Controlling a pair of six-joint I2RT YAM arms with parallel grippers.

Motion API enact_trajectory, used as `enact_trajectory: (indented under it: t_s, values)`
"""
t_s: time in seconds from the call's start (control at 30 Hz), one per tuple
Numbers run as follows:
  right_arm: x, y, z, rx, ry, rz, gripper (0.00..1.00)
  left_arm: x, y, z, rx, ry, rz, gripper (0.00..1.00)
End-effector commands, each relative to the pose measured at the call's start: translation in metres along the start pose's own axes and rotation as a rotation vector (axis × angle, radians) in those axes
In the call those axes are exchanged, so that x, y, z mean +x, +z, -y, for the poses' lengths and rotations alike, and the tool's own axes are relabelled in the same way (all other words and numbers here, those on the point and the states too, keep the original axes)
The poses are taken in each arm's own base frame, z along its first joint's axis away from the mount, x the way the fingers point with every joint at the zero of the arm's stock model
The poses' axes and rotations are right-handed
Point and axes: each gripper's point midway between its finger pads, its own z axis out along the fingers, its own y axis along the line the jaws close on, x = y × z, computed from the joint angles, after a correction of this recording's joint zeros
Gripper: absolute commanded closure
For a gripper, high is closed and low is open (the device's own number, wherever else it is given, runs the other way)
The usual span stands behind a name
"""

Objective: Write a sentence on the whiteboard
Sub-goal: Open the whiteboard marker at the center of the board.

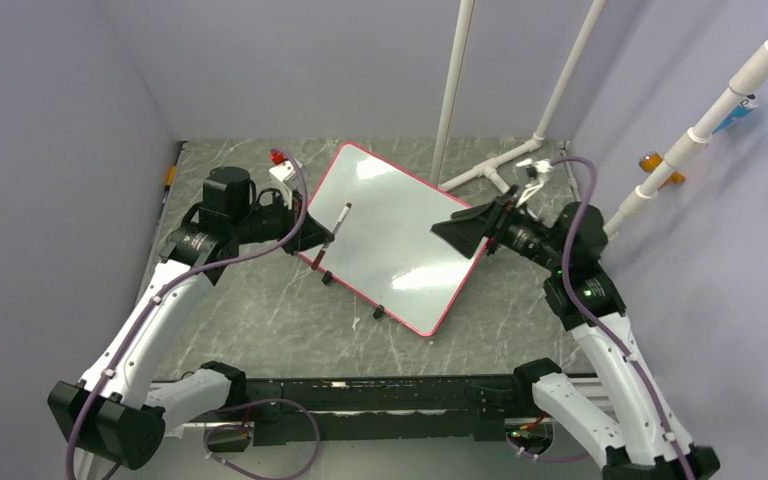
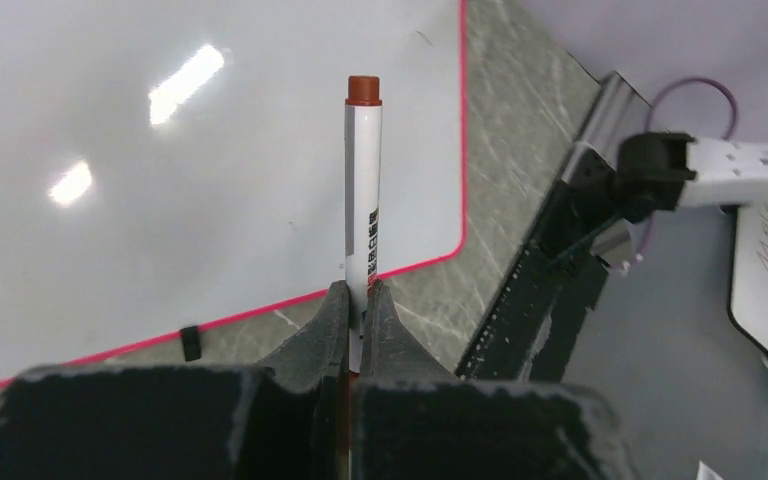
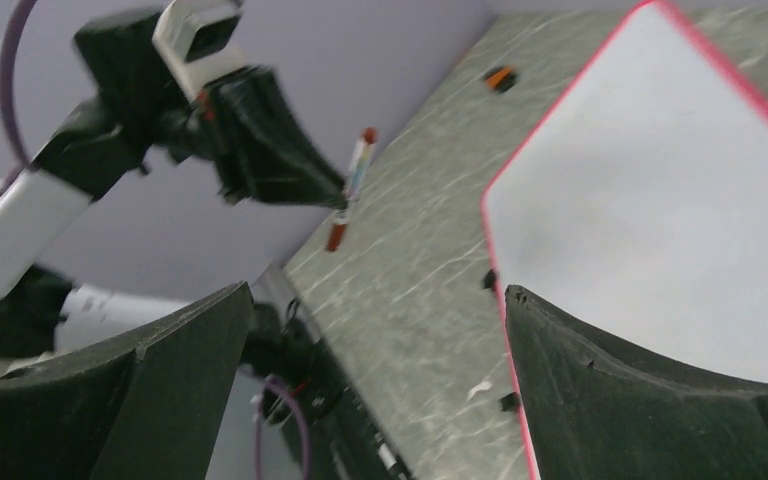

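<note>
The whiteboard [image 1: 390,235] lies tilted on the marbled table, glossy white with a pink-red rim; it also shows in the left wrist view [image 2: 210,180] and the right wrist view [image 3: 680,170]. No sentence shows on it; the surface is blank. My left gripper [image 1: 322,240] [image 2: 364,295] is shut on a white marker [image 1: 340,222] [image 2: 363,180] with a brown-red end, held over the board's left edge. The marker [image 3: 357,170] looks lifted off the table. My right gripper [image 1: 450,232] [image 3: 378,292] is open and empty, hovering at the board's right side.
Small black clips [image 1: 326,277] sit along the board's near edge. White pipes [image 1: 455,90] rise from a frame at the back right. Grey walls close in left, back and right. A black rail [image 1: 380,395] runs along the table's near edge.
</note>
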Motion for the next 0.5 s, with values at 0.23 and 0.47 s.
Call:
enact_trajectory:
  t_s: [0.23, 0.47]
  values:
    - [0.029, 0.056, -0.045, -0.227, -0.071, -0.204, 0.02, 0.005, 0.000, 0.047, 0.312, 0.103, 0.014, 1.00]
    - [0.045, 0.088, -0.041, -0.224, -0.059, -0.299, 0.10, 0.011, -0.001, 0.057, 0.368, 0.121, 0.003, 1.00]
